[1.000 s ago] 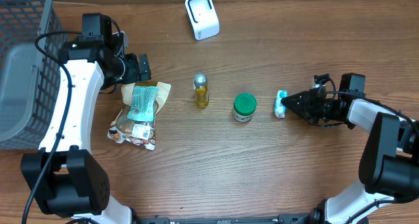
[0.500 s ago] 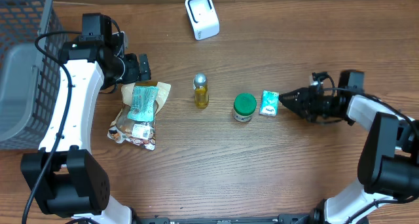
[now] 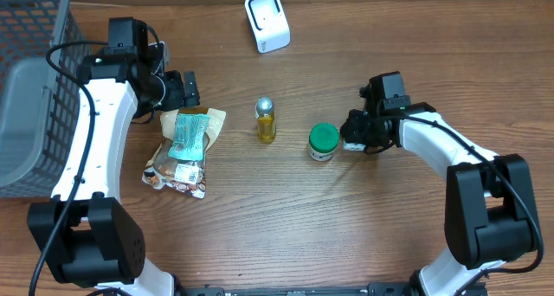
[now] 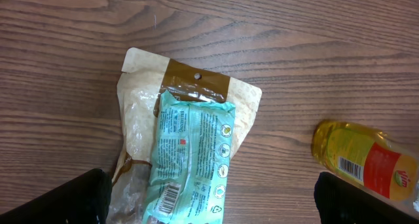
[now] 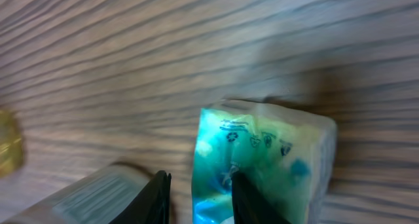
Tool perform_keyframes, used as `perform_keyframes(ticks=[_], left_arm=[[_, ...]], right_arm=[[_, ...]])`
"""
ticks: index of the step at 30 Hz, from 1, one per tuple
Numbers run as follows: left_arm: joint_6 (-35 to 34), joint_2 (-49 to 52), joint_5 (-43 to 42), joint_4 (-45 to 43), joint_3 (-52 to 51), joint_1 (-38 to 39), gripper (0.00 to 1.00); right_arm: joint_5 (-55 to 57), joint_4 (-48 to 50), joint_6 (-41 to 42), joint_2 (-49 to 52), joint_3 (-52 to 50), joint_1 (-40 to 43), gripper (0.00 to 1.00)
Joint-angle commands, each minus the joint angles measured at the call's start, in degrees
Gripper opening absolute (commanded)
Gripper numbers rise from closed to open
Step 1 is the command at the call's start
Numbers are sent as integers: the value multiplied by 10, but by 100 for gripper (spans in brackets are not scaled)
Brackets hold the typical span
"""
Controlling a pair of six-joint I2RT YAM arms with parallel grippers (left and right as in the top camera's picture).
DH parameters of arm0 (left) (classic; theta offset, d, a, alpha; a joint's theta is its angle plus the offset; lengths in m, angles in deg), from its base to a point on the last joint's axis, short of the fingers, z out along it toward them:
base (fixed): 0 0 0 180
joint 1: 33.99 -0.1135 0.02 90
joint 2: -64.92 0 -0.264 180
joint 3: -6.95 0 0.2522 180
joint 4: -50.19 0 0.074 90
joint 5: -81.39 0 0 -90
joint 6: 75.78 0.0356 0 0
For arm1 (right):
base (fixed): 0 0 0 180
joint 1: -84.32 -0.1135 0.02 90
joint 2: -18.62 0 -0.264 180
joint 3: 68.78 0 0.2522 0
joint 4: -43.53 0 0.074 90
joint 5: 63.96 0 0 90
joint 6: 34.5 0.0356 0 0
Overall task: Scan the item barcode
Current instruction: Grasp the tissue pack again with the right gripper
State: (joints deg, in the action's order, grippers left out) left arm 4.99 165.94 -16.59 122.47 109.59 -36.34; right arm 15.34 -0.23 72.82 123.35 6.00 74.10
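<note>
The grey wire basket (image 3: 35, 36) at the table's left edge hides its contents, the left gripper (image 3: 183, 90) gapes wide above the snack pouches (image 3: 183, 153), and the right gripper (image 5: 200, 192) sets narrow jaws astride the teal packet (image 5: 275, 165) beside the green-lidded jar (image 3: 323, 141), though I cannot tell if it grips.

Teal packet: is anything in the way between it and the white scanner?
Nothing visible is. Between the teal packet at the right gripper and the white scanner lies only bare table. The green-lidded jar stands close beside the packet, off that line.
</note>
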Motion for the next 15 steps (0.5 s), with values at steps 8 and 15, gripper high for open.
perform_keyframes(ticks=[8,15], left_arm=[[7,-10,-5,-1,10,1,100],[6,-10,-5,-1,10,1,100]], right_arm=[[145,-177,-38,-9,102,27,32],[156,-207,-35,-9,113,5,33]])
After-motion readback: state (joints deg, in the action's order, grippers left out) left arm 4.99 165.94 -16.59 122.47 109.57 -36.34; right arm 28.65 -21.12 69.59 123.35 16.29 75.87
